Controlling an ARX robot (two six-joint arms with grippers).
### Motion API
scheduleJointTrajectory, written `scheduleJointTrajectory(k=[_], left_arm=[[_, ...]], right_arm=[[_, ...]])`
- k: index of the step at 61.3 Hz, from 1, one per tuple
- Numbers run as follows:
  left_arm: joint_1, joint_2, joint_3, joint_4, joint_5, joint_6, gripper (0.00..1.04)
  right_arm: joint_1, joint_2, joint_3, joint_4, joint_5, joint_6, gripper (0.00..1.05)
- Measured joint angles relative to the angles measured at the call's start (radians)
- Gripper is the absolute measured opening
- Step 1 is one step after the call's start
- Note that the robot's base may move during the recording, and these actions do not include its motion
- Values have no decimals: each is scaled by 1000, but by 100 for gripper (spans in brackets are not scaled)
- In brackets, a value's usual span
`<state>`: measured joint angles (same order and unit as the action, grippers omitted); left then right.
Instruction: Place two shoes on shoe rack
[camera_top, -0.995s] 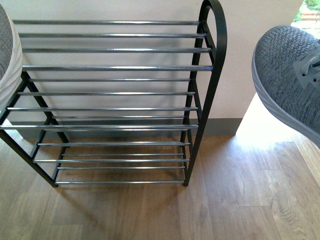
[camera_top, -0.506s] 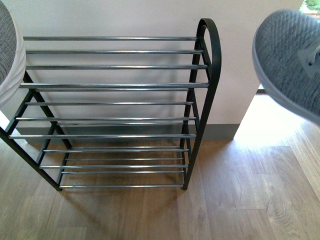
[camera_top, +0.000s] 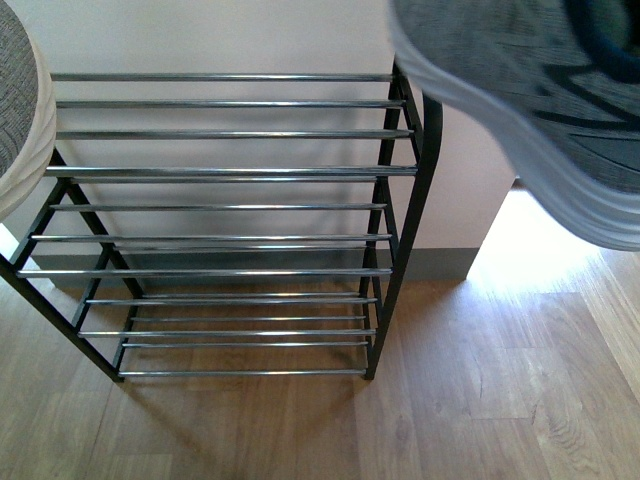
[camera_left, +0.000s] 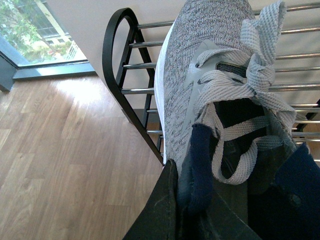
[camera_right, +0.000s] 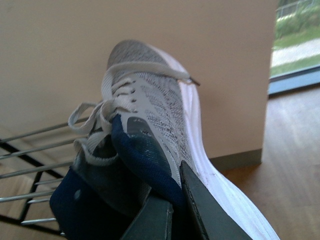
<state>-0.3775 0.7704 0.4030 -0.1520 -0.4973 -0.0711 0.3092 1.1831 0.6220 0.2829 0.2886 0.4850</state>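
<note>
The shoe rack (camera_top: 405, 190), black side frames with chrome bars, stands against the wall with bare shelves. One grey knit sneaker (camera_top: 15, 110) hangs at the rack's left end, only partly in the front view. My left gripper (camera_left: 187, 170) is shut on the navy collar of this sneaker (camera_left: 180, 85), above the rack's rounded end frame (camera_left: 117, 60). The other grey knit sneaker (camera_top: 520, 100) is blurred and hangs over the rack's upper right corner. My right gripper (camera_right: 175, 195) is shut on the navy heel collar of that sneaker (camera_right: 150, 100). No pale blue slides show.
Wood plank floor (camera_top: 480, 400) spreads in front of the rack. A beige wall (camera_top: 230, 35) with a grey skirting (camera_top: 440, 265) backs it. The wall ends right of the rack at a sunlit opening (camera_top: 530, 240). A window (camera_left: 35, 35) shows in the left wrist view.
The right sneaker has swung in leftward and closer, from the right edge to over the rack's top right corner, now blurred. The left sneaker has hardly moved.
</note>
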Motion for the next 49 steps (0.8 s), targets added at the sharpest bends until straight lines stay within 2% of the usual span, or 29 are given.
scheduleJointTrajectory(k=[8, 16, 38, 44, 49], left_arm=[[0, 0, 0, 0, 0, 0, 2], [0, 0, 0, 0, 0, 0, 2], [0, 0, 0, 0, 0, 0, 2], [0, 0, 0, 0, 0, 0, 2], [0, 0, 0, 0, 0, 0, 2]], right_arm=[[74, 155, 172, -66, 14, 101, 1], [94, 267, 304, -131, 29, 184, 1], [69, 533, 523, -232, 81, 325, 1], [57, 575, 568, -247, 77, 343, 1], [51, 605, 599, -271, 34, 379, 1]])
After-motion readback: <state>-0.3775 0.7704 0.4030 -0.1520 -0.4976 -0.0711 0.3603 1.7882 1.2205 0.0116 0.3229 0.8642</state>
